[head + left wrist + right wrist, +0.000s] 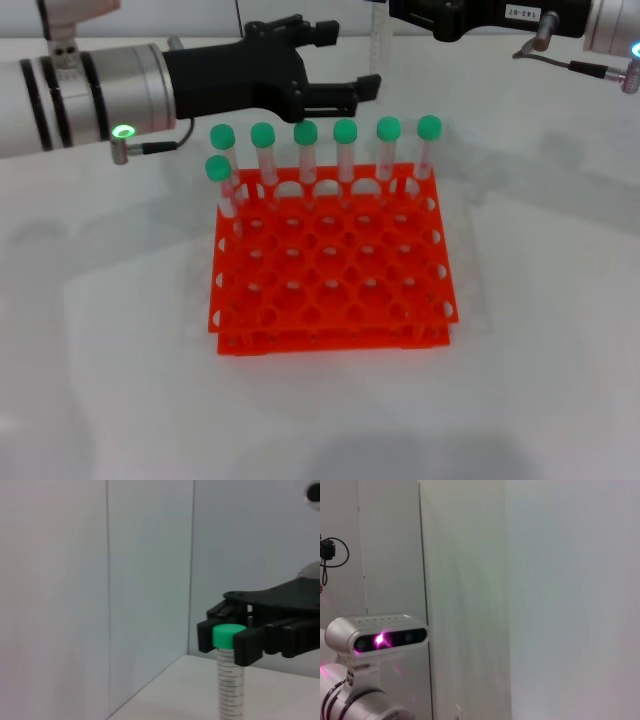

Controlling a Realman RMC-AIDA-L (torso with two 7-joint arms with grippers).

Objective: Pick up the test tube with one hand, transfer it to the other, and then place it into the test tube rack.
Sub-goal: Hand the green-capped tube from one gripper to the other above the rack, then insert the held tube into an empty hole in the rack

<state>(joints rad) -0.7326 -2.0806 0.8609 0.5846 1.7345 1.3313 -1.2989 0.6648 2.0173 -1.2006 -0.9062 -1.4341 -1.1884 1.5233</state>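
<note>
The test tube (378,50) hangs upright above the back of the table, its green cap (229,635) pinched by my right gripper (392,12), which is shut on it. The left wrist view shows that same right gripper (230,639) clamped round the cap, with the clear tube body (230,687) below. My left gripper (352,58) reaches in from the left, open, its fingertips (368,86) beside the tube's lower end without gripping it. The orange test tube rack (330,300) stands on the table below, nearer to me.
Several green-capped tubes (345,150) stand in the rack's back row, and one more (219,175) stands in the second row at the left. The right wrist view shows only white walls and my left arm's silver wrist camera (376,637).
</note>
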